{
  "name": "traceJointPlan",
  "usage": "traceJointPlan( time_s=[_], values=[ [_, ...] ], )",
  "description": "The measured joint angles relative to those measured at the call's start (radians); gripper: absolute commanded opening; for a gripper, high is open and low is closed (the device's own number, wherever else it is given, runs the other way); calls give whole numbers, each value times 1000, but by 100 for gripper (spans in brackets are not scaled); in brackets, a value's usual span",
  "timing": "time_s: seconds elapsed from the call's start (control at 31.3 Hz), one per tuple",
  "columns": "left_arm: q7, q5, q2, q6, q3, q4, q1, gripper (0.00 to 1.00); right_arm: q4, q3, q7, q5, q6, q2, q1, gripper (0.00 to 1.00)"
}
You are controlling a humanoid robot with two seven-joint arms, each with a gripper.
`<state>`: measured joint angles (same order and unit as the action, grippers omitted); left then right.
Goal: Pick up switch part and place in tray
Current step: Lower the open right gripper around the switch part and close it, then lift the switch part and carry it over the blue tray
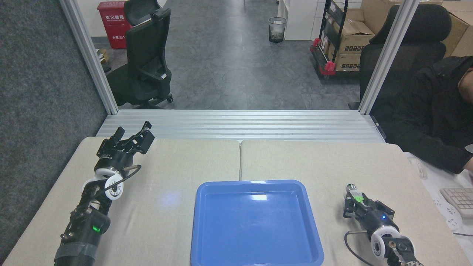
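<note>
One switch part (354, 194) pinched by the right gripper (355, 205); one tray (256, 222); left gripper (132, 136) – jaws apart.

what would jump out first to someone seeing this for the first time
The glossy blue tray in the middle of the beige table, with nothing in it. To its right, the right gripper closes around the small switch part with its bright green clip. At far left, the left gripper hangs idle.
</note>
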<state>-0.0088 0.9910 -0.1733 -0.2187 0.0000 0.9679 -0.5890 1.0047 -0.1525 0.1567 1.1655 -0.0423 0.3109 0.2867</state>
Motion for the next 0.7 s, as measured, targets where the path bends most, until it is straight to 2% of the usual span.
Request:
traceJointPlan(
  time_s=[0.26,0.48,0.7],
  values=[
    [0,0,0,0,0,0,0,100,45,5,-1,-4,-26,10,-1,0],
    [0,0,0,0,0,0,0,100,155,-6,5,-5,-111,30,-1,0],
    [0,0,0,0,0,0,0,100,252,-64,7,-7,-229,42,0,0]
  ],
)
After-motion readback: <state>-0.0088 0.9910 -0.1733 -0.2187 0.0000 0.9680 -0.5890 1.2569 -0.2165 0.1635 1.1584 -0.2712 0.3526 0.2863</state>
